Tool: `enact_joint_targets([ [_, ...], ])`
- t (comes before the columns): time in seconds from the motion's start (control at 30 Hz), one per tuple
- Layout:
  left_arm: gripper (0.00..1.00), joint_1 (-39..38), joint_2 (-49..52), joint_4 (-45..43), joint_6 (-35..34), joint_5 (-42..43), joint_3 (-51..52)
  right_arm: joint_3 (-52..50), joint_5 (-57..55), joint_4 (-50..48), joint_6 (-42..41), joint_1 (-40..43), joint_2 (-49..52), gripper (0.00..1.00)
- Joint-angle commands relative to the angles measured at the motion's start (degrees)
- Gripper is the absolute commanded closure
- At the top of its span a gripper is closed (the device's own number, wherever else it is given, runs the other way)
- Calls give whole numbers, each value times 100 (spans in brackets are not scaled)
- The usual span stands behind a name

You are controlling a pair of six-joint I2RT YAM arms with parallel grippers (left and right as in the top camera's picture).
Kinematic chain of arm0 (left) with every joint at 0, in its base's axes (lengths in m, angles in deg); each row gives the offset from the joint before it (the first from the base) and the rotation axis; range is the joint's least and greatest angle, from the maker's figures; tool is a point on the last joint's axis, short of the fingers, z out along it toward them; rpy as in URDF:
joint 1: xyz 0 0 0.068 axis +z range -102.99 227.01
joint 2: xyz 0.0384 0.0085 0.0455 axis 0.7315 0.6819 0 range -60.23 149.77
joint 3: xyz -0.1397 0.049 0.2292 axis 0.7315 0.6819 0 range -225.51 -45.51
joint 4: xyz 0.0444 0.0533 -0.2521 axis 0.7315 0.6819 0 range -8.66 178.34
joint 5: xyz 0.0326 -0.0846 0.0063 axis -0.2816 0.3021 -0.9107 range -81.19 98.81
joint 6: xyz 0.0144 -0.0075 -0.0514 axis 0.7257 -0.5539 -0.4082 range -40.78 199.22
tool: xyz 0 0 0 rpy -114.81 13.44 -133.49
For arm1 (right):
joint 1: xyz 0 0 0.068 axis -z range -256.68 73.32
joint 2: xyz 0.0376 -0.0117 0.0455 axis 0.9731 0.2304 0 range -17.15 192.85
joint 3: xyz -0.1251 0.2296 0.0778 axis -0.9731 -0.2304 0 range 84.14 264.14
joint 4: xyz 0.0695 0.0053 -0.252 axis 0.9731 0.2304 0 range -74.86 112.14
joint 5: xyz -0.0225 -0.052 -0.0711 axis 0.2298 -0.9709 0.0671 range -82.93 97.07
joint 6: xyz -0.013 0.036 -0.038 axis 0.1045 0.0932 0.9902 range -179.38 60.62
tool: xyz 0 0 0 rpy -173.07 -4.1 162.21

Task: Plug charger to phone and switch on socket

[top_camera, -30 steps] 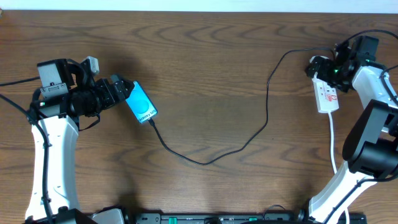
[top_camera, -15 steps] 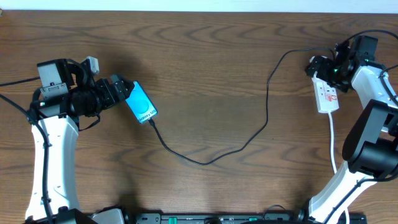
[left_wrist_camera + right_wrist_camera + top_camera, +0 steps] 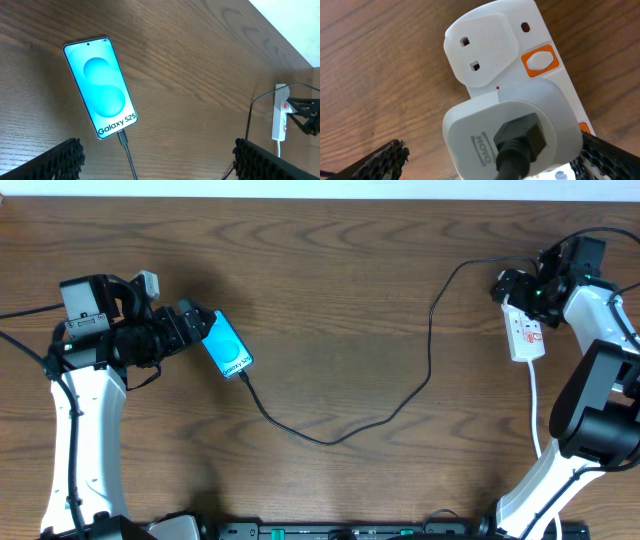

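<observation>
left gripper (image 3: 157, 150) stands with its jaws spread wide and nothing in them, its two dark ribbed fingers (image 3: 60, 160) showing only at the bottom corners of the wrist view. just ahead of it, apart from both fingers, the phone (image 3: 100, 87) lies flat on the wooden table (image 3: 200, 60), screen up and lit cyan, with "galaxy s25" at its near end. the charger (image 3: 123, 138) has its small plug tip seated in that near end, and its thin black cable runs off toward the bottom of the frame. from overhead, this gripper (image 3: 198, 320) sits at the end of the phone (image 3: 228, 346) nearest the left arm. the charger (image 3: 330, 440) leaves the other end, dips in a loose loop toward the table's front edge, then climbs and curves across to the socket (image 3: 527, 332) at the far right. right gripper (image 3: 515, 285) hangs over the far end of that white strip, jaws likewise wide apart and gripping nothing. its wrist camera looks down on the socket (image 3: 532, 37): a white adapter (image 3: 465, 130) is pushed into one outlet with the charger's black connector (image 3: 517, 137) plugged into its face. the neighbouring outlet (image 3: 482, 45) is empty, and an orange switch (image 3: 540, 60) sits beside it. the fingers (image 3: 382, 160) flank the adapter at the lower corners; whether they touch it i cannot tell, nor whether the switch is on.
</observation>
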Motion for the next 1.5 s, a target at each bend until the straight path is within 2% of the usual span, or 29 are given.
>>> enact_joint_targets([
  [0.0, 5, 24, 20, 2, 101, 11, 44, -136, 929, 33, -175, -420, 343, 1],
  [0.47, 5, 24, 20, 4, 101, 13, 44, -221, 931, -37, -282, -564, 345, 1],
  [0.77, 5, 24, 20, 4, 103, 13, 44, -636, 1257, -540, -485, -566, 345, 1],
  [1.07, 5, 24, 20, 7, 101, 13, 44, -684, 1239, -625, -514, -549, 345, 1],
  [1.47, 5, 24, 20, 87, 186, 11, 44, -210, 741, -103, -398, -426, 343, 1],
])
